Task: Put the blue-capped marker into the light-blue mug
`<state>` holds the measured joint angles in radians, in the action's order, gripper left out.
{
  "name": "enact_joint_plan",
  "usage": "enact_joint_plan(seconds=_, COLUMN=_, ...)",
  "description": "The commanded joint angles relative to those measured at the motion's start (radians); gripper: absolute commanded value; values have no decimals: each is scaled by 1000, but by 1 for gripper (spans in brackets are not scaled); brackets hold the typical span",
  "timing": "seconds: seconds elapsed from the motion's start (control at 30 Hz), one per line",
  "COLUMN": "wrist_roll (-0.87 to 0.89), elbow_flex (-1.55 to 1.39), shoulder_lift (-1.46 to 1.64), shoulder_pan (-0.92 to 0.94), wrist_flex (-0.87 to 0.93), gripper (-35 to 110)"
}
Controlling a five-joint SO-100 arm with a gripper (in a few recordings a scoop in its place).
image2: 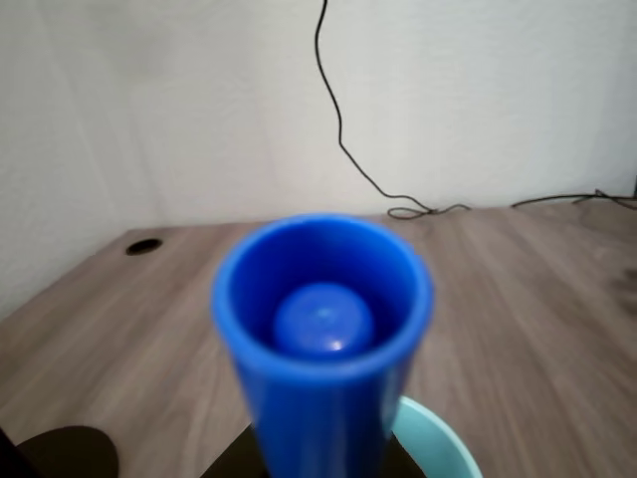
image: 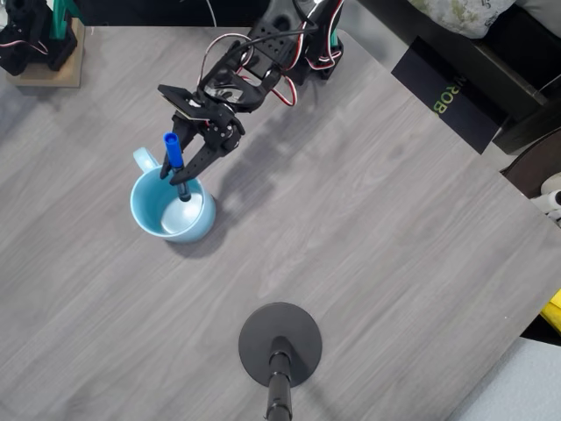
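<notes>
Right up against your wrist camera sits the blue-capped marker (image2: 323, 344), its hollow blue cap end blurred and facing the lens, with the rim of the light-blue mug (image2: 438, 443) just below. From overhead, your gripper (image: 180, 171) is clamped on the marker (image: 175, 162), which stands nearly upright with its black lower end inside the mug (image: 149, 215) on the grey wood-grain table (image: 368, 228).
</notes>
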<state>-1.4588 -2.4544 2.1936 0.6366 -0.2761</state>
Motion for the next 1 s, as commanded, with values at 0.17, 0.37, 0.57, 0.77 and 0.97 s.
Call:
enact_joint_plan(seconds=0.17, wrist_roll=8, elbow_flex=-5, shoulder_lift=-23, shoulder_pan=17, wrist_flex=-23, gripper=25)
enact_joint_plan(seconds=0.37, wrist_roll=51, elbow_flex=5, shoulder_lift=-18, shoulder_pan=8, wrist_flex=-26, gripper=24)
enact_joint_plan(seconds=0.57, wrist_roll=456, elbow_flex=91, shoulder_lift=-9, shoulder_pan=-81, wrist_flex=12, gripper=16)
enact_joint_plan(seconds=0.77, wrist_roll=446, elbow_flex=178, shoulder_lift=26, shoulder_pan=-212, wrist_flex=155, gripper=0)
enact_joint_plan(seconds=0.97, wrist_roll=572, elbow_flex=133, shoulder_lift=66, shoulder_pan=-364, wrist_flex=201, gripper=0)
